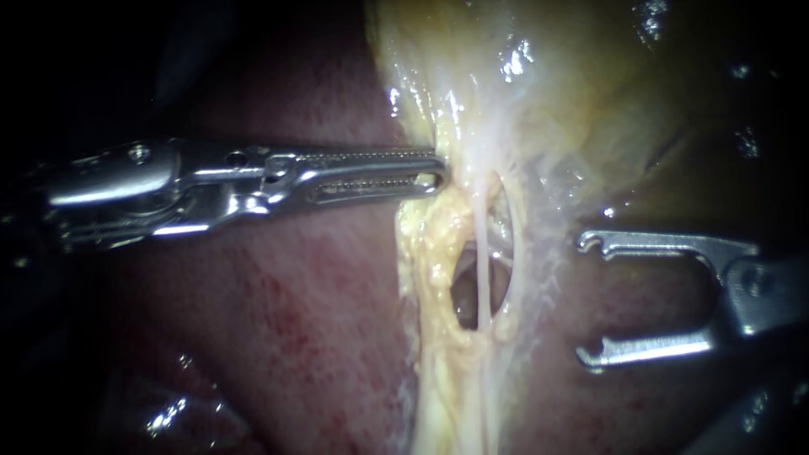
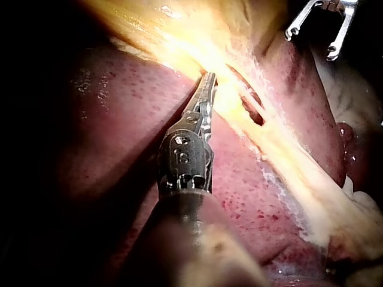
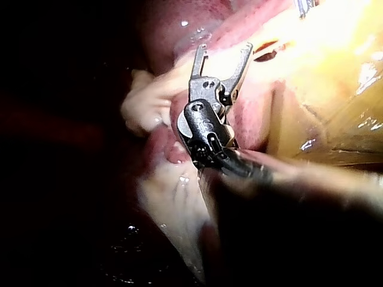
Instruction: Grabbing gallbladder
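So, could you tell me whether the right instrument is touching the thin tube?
Apart. The endoscope view shows the right instrument, jaws open, well clear of the thin tube, with pale tissue between.

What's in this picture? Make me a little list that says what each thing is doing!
left instrument: comes in from the left, tip at the edge of the yellowish tissue
right instrument: wide open, nothing held, off to the side of the tissue
gallbladder: yellowish and shiny, above both instruments
liver: dark red, beneath the left instrument
thin tube: pale strand running across a hole in the yellowish tissue
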You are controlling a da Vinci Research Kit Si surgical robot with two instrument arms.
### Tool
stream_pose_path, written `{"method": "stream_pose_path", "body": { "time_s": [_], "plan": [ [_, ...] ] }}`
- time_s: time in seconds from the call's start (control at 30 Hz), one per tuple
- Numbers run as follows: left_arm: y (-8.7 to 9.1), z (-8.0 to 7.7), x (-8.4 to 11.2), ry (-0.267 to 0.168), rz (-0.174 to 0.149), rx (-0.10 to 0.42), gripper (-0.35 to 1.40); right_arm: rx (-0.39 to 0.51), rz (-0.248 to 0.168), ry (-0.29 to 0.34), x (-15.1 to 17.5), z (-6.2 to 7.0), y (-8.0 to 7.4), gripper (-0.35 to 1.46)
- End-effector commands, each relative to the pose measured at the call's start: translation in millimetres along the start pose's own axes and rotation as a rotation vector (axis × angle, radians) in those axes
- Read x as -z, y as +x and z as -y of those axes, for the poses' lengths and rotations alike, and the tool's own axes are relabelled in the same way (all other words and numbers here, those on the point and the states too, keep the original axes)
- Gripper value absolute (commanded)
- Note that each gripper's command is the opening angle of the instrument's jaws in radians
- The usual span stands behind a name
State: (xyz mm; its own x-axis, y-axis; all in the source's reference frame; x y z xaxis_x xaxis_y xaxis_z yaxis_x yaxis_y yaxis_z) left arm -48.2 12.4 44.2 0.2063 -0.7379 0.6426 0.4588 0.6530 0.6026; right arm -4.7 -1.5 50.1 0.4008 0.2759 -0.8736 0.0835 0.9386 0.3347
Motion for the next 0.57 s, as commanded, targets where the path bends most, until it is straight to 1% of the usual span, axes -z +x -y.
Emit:
{"method": "stream_pose_path", "body": {
  "time_s": [0.03, 0.57],
  "plan": [
    [0.0, 0.0, 0.0, -0.002, 0.001, 0.001, -0.35, 0.0, 0.0, 0.0, 0.0, 0.0, 0.0, 0.57],
    [0.0, 0.2, 0.1, 0.001, -0.003, 0.003, -0.35, 0.0, 0.0, 0.0, 0.0, 0.0, 0.0, 0.57]
  ]
}}
